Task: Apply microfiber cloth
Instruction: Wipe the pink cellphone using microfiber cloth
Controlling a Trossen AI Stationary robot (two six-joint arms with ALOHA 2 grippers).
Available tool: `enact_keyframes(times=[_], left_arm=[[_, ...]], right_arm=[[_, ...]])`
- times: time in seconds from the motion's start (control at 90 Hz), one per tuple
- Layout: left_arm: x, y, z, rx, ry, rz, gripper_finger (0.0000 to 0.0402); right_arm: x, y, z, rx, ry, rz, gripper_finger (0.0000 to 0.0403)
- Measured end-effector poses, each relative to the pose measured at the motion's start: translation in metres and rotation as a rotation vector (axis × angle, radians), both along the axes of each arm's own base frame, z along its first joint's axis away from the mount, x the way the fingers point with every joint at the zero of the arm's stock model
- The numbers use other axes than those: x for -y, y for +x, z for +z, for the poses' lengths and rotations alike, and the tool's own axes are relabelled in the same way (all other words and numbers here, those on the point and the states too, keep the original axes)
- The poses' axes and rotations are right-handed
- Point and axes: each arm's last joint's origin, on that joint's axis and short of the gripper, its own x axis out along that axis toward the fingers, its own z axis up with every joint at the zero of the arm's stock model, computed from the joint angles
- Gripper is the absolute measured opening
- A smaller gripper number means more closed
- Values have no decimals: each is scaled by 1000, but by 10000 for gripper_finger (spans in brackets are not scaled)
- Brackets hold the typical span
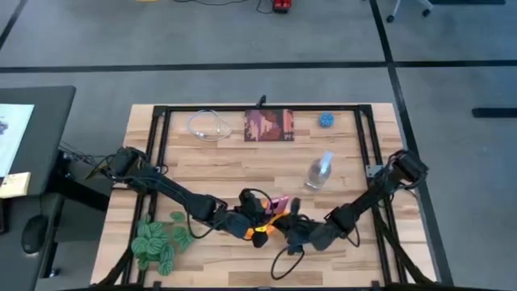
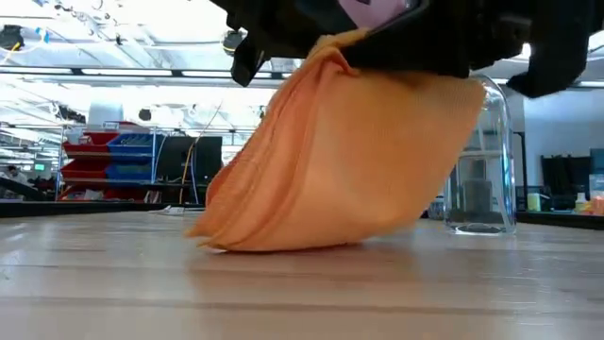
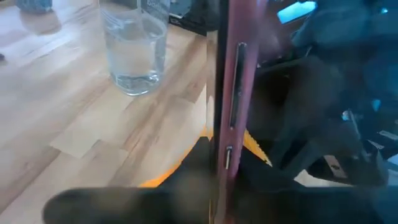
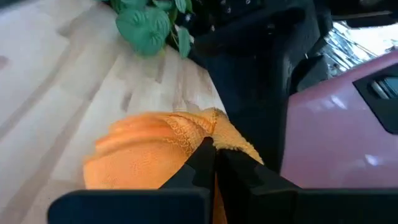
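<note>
While the left gripper [image 1: 257, 217] clamps a pink-cased phone [image 1: 279, 203] on edge, the right gripper [image 4: 214, 163] pinches the microfiber cloth [image 2: 349, 161], which hangs with its lower folds resting on the table [image 2: 302, 293] near the front edge.

Wooden table [image 1: 226, 166]: cable loop [image 1: 208, 125], printed square [image 1: 269, 125], blue ball [image 1: 325, 120], bottle [image 1: 318, 172], plant sprig [image 1: 158, 240].

No text or label can be read.

2 dark jointed arms w/ black cables [image 1: 284, 263]
</note>
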Motion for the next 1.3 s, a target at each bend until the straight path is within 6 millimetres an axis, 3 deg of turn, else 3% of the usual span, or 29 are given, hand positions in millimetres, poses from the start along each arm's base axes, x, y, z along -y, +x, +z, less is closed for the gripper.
enact_keyframes(times=[0.244, 0.456, 0.633, 0.867, 1.111, 1.3], left_arm=[[2, -2, -2, -19, 14, -1, 2], [4, -4, -3, -30, 10, -25, 2], [3, -3, -3, -29, 15, -7, 2], [4, -4, -3, -40, 14, -21, 2], [4, -4, -4, -43, 21, -13, 2], [5, -6, -6, -68, 28, -49, 2]], right_arm=[[-3, -11, -5, -35, -1, -89, 0], [0, -3, -1, -19, 80, 15, 0], [-2, -12, -1, -23, 4, -86, 0], [-6, -24, 25, 25, -57, -118, 0], [3, -22, 43, 64, -48, -130, 0], [6, -8, 34, 35, 31, 48, 0]])
